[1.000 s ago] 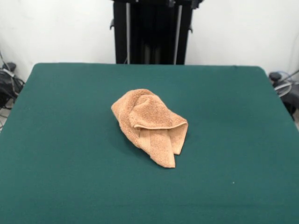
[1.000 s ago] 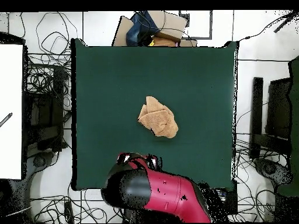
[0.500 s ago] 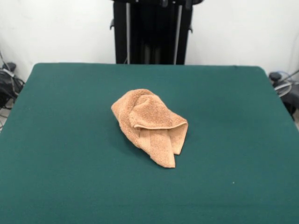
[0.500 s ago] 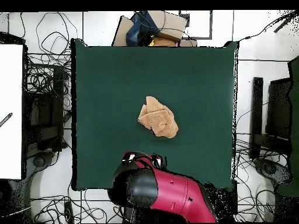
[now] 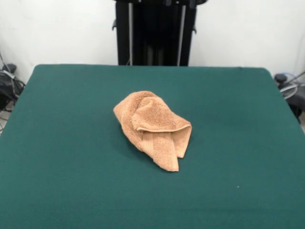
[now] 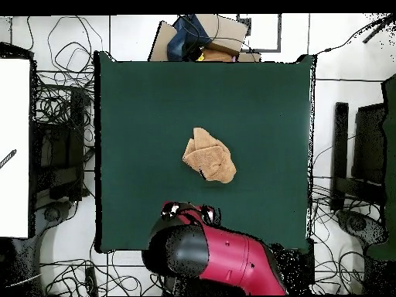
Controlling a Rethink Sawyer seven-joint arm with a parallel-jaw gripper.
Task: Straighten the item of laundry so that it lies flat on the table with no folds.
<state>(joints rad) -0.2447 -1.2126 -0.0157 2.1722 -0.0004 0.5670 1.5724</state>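
Note:
The item of laundry (image 5: 153,127) is a light orange-tan terry towel, crumpled and folded over itself in a heap near the middle of the table (image 5: 62,143). From above, the towel (image 6: 209,155) is a small irregular bundle on the dark green table (image 6: 139,116). The red and black arm (image 6: 224,259) reaches over the table's bottom edge in the overhead view. Its gripper end (image 6: 187,210) sits well short of the towel and does not touch it. The front view shows no gripper over the table.
Cardboard and a dark bag (image 6: 203,37) lie just past the table's top edge in the overhead view. Cables (image 6: 58,100) cover the floor on the left, and dark equipment (image 6: 356,162) stands on the right. A white board (image 6: 14,147) lies at far left.
In the overhead view the arm has shifted a little to the right along the table's bottom edge. The towel has not moved.

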